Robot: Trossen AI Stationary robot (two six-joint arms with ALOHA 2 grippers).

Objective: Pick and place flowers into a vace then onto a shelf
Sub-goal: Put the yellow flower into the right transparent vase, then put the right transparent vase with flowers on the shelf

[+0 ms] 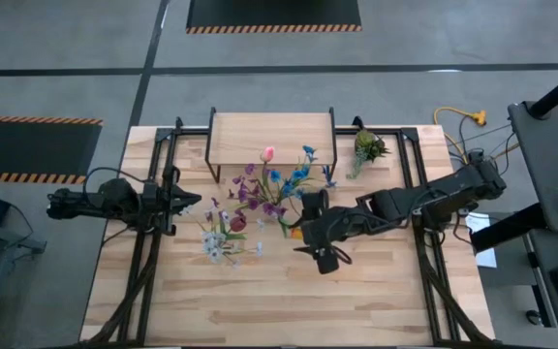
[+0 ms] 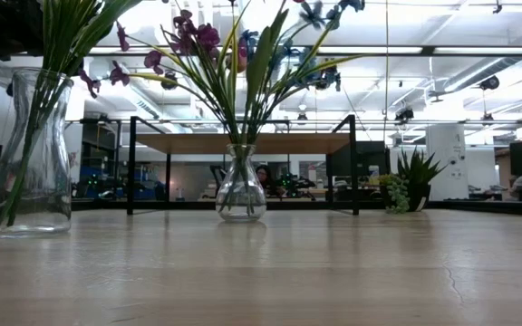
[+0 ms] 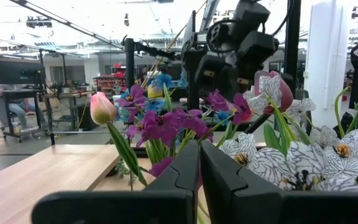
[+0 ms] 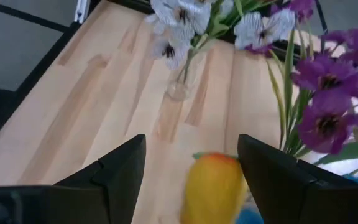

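Note:
Two clear glass vases stand on their bases on the table. The farther vase (image 2: 241,186) holds purple, blue and pink flowers (image 1: 271,182). The nearer vase (image 2: 30,149) holds whitish flowers (image 1: 223,240). My left gripper (image 3: 197,180) is shut at the table's left (image 1: 187,201) and points at the bouquets. My right gripper (image 4: 191,140) is open just right of the purple flowers (image 1: 300,225). An orange flower head (image 4: 213,186) sits between its spread fingers without touching them. The shelf (image 1: 271,136) stands behind the vases.
A short leafy sprig (image 1: 366,147) stands right of the shelf, near the table's far right. Black frame rails (image 1: 153,252) run along both sides of the table. Bare wood (image 1: 289,301) lies toward the near edge.

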